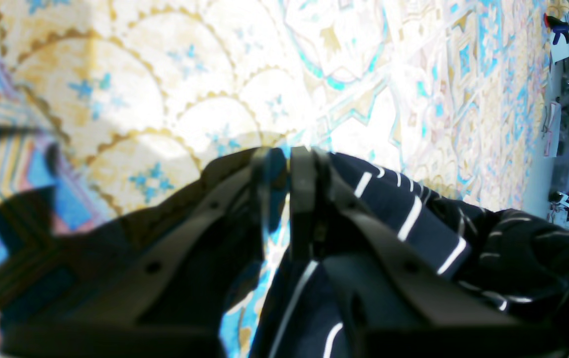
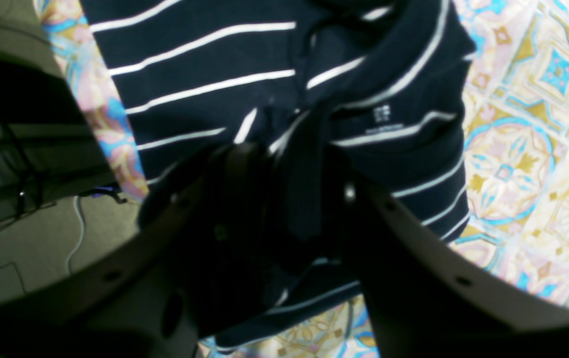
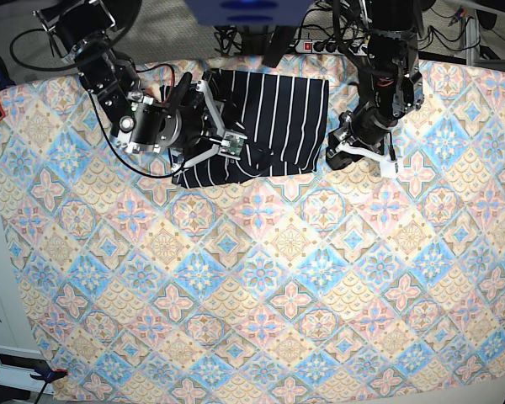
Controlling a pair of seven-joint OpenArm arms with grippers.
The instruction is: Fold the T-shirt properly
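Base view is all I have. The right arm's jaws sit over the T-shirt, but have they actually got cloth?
Observer: No. The right wrist view shows the right gripper over a dark fold of the T-shirt, its jaws still part open.
Operator: And the left one, at the shirt's edge?
Observer: In the left wrist view, the left gripper has its jaws almost together. Striped cloth is bunched against one side, but I cannot tell whether it is clamped.
Operator: Any label showing?
Observer: A small white printed label lies just past the right jaws.

Matt knit-cloth T-shirt [image 3: 273,118] on smooth printed tablecloth [image 3: 261,295]
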